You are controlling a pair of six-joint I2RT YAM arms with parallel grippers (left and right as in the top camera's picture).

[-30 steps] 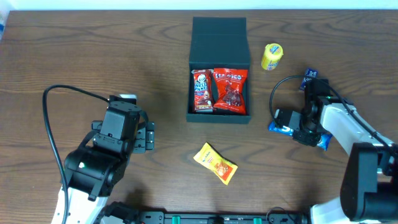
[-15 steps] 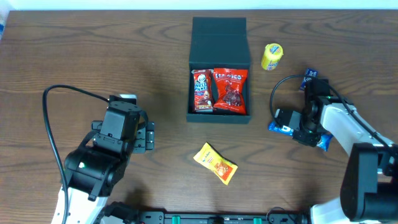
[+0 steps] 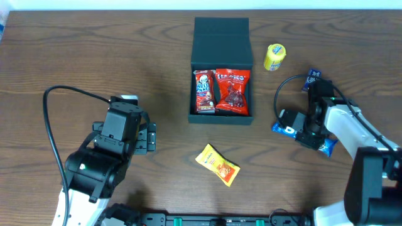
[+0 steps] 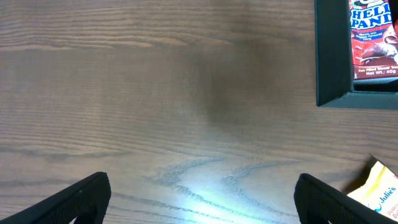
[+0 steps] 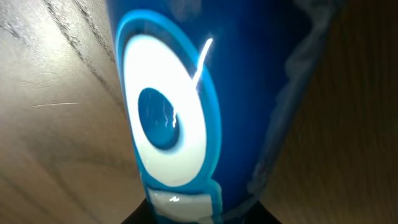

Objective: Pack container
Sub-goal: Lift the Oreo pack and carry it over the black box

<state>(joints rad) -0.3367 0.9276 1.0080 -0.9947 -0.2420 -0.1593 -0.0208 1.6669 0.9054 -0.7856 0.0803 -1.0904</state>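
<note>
The dark teal container stands open at the table's middle, its flap lid folded back. Inside lie a Hello Panda packet and a red snack packet. My right gripper is down on a blue snack packet right of the container. In the right wrist view the blue packet fills the frame and narrows between my close-set jaws. My left gripper is open and empty over bare wood, left of the container's corner.
A yellow snack packet lies in front of the container and shows in the left wrist view. A small yellow tub lies right of the lid. A blue scrap lies behind my right arm.
My right gripper has shifted very slightly to the right over the blue packet. The left arm has not moved.
</note>
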